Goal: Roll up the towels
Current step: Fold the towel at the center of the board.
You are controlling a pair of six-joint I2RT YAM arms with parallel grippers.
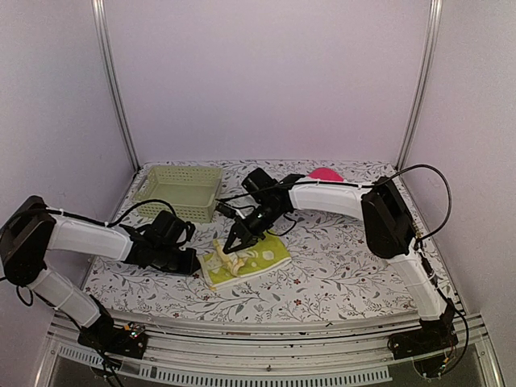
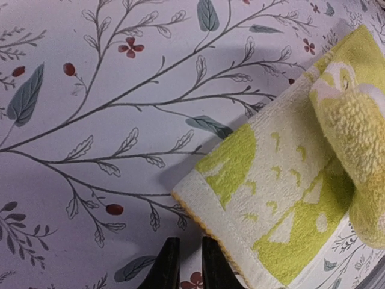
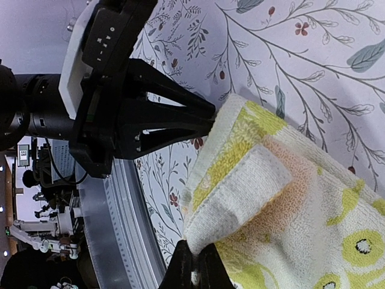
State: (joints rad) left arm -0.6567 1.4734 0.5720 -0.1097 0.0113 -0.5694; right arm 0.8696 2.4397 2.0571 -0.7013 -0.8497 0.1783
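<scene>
Two grippers meet on one small yellow-green-and-cream towel point(image 1: 260, 260), which lies on the flower-printed table point(image 1: 347, 266) directly between their fingertips. Furthest left, the left gripper point(image 1: 192, 263) sits low over the table with its tips against the towel's hemmed edge. Its jaws stand almost together with only a thin gap, and I cannot tell whether any hem is caught in that gap. Well beyond this gripper, toward the back wall, stands a pale green basket point(image 1: 179, 191). Just ahead of the left gripper's tips the cloth lies flat in a single layer, then rises into a loose, bunched fold. The right gripper point(image 1: 236, 244) comes in there from the opposite side. Its jaws are clamped tight on a doubled flap of that fold, held a little above the flat part, and the left gripper's tips face it close by. The towel looks like light, thick-piled terry, soft and limp, so it will probably sag from any single pinch and loosen if let go. It will likely drag on the printed cover rather than slide. I judge the hem and corners the best hold, since the stitching gives the pads something firm, with the flat end pinned while the fold is turned over. Far behind the right gripper, near the back edge, a pink towel point(image 1: 326, 173) lies in a heap.
</scene>
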